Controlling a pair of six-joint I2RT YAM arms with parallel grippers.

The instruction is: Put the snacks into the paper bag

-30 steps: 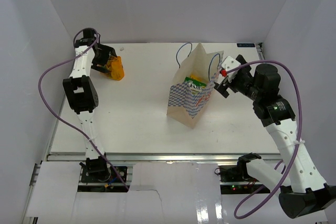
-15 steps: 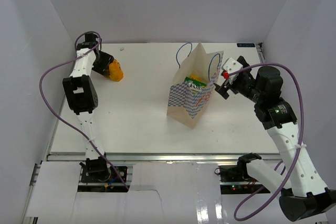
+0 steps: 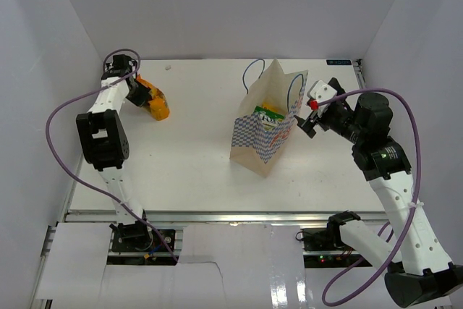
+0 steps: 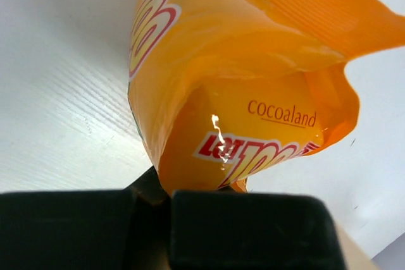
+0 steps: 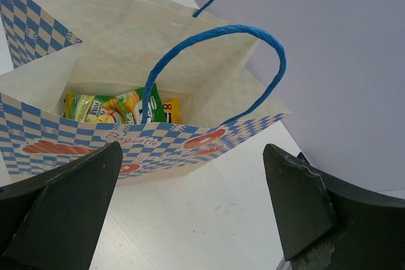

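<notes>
Left tool (image 4: pixel 166 203) tight on orange snack bag (image 4: pixel 240 61), right tool (image 5: pixel 191 153) apart beside paper bag (image 5: pixel 209 61)

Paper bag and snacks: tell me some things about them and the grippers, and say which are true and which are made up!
1. The left gripper is shut on the orange snack bag. True.
2. The paper bag lies flat on its side. False: it stands upright with its top open.
3. The paper bag is empty. False: green and yellow packets lie inside.
4. The right gripper is open and holds nothing. True.
5. The bag's handles are red. False: they are blue.
</notes>
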